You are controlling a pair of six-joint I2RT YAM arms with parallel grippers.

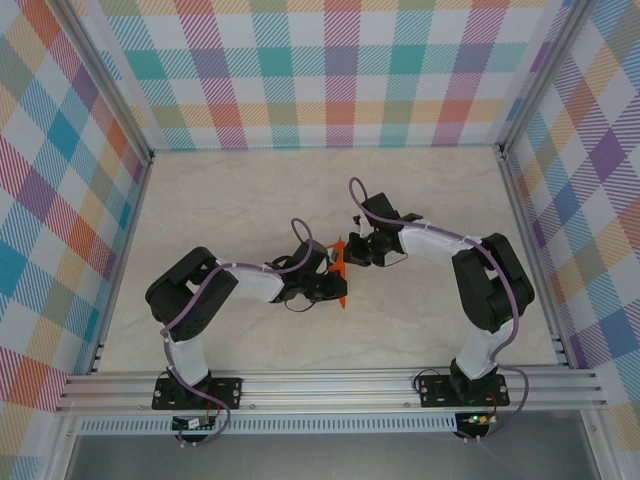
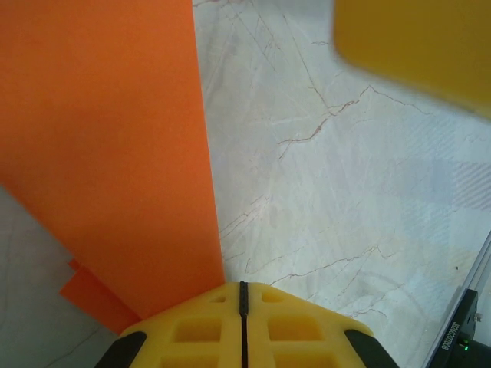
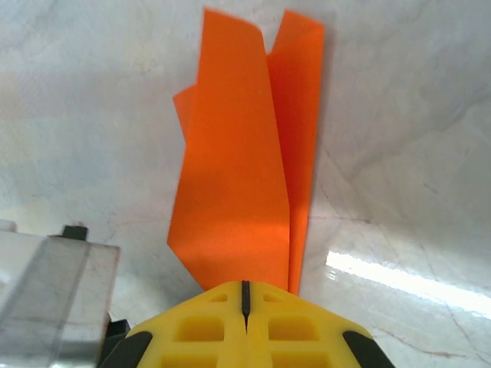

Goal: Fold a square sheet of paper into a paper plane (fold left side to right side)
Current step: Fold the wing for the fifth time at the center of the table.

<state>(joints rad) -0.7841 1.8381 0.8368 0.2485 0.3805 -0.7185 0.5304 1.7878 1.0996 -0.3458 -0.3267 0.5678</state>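
The square sheet of paper (image 1: 340, 272) is bright orange and folded into a narrow creased shape in the middle of the table, between the two grippers. In the right wrist view the orange paper (image 3: 238, 184) shows layered flaps and a long crease. Its near end runs in under the tips of my right gripper (image 3: 244, 287), which is shut above it. My left gripper (image 2: 242, 288) is shut too. A broad flap of the paper (image 2: 107, 146) lies just left of its fingers (image 2: 199, 326), the edge meeting the left finger rather than the seam. In the top view my left gripper (image 1: 333, 285) and right gripper (image 1: 354, 250) nearly touch.
The marble-look tabletop (image 1: 250, 200) is walled by checked panels, with an aluminium rail (image 1: 330, 385) along the near edge. A blurred yellow finger of the right gripper (image 2: 414, 42) hangs at the upper right of the left wrist view. Part of the left arm (image 3: 46, 276) sits at the right wrist view's lower left.
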